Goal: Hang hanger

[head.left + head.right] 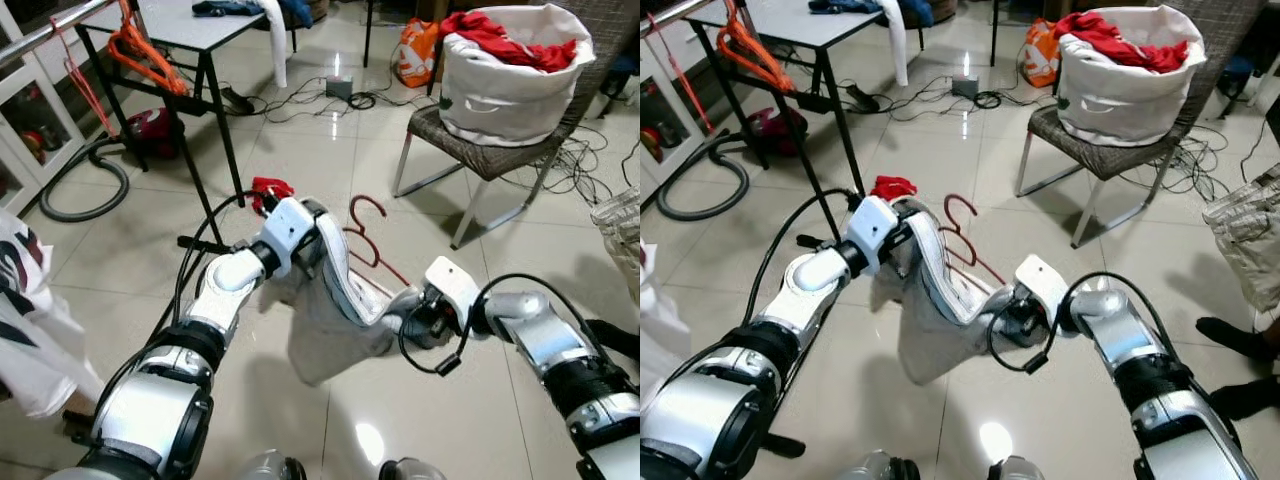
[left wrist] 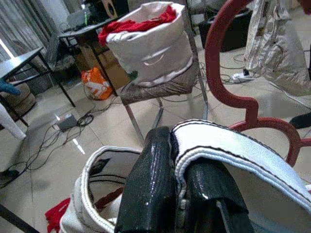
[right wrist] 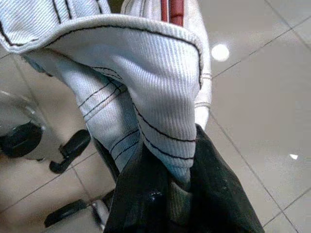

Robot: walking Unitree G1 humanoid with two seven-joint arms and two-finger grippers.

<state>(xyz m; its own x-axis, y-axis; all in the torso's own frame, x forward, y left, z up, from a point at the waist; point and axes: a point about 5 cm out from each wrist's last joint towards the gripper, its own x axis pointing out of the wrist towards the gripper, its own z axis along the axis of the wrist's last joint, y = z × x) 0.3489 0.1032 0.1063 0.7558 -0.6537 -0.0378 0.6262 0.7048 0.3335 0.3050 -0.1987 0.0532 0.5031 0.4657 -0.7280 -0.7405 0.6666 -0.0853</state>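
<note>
Left gripper (image 1: 318,238): fingers pressed together on the garment's (image 1: 330,335) white, black-stitched edge, held up at centre. Right gripper (image 1: 415,318): pinching the same edge lower and to the right, cloth bunched between its fingers.

Garment: pale grey-white ribbed fabric, dark contrast stitching, stretched between both grippers, body drooping toward the floor (image 1: 300,160).

Hanger (image 1: 365,235): dark red, curved hook upright, standing just behind the garment; its shoulders run down into the cloth, so it appears threaded inside. Thin, rigid, scalloped neck.

Step in hand, by judgement: garment still being worked onto hanger; hanging not yet done. Next move calls for finishing the fit of the garment's edge over the hanger.

Further items: black-legged table (image 1: 190,30) far left with orange hangers (image 1: 140,50); chair (image 1: 480,150) far right bearing a laundry bag (image 1: 510,85) of red clothes.
</note>
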